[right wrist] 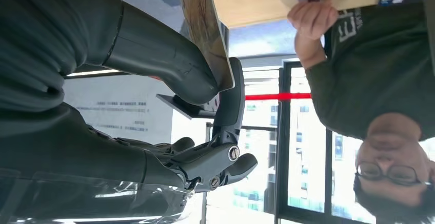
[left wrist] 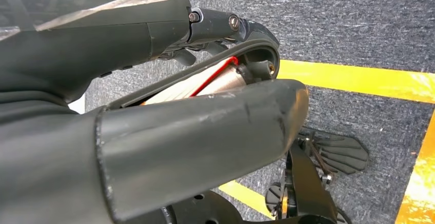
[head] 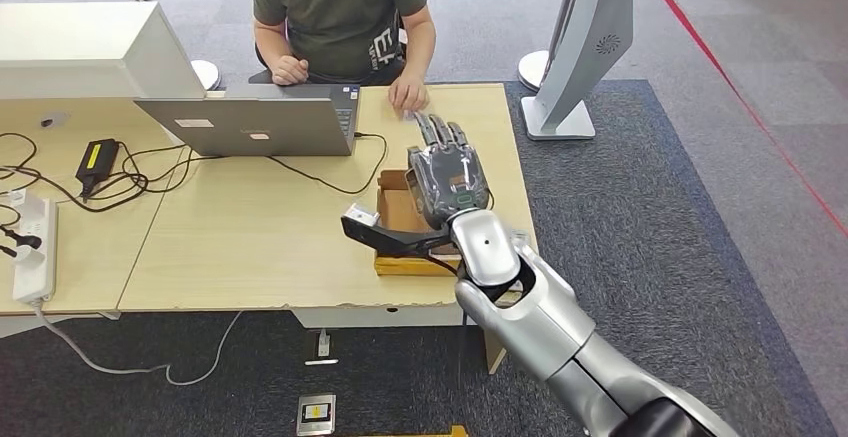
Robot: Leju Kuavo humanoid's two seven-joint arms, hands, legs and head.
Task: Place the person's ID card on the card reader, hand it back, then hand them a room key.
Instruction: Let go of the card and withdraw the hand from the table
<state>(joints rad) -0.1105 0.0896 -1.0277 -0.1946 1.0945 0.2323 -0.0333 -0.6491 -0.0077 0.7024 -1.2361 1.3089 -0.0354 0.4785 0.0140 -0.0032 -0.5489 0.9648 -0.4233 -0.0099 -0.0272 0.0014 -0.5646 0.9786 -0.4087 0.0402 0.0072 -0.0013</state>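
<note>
The silver right hand (head: 447, 172) reaches, fingers apart and empty, across the pale wooden counter (head: 260, 237) toward the small light card (head: 408, 113) under the person's hand (head: 407, 92), apparently to receive it.

An office reception – wooden desk (head: 250, 237), laptop (head: 255, 122), grey carpet (head: 680, 217), big windows (right wrist: 302, 147).

A light wooden table (head: 250, 237) stood on grey carpet (head: 660, 207). On it lay an open laptop (head: 250, 122), a black power adapter (head: 97, 160) with tangled cables, a white power strip (head: 33, 247) and a shallow wooden tray (head: 392, 219).
</note>
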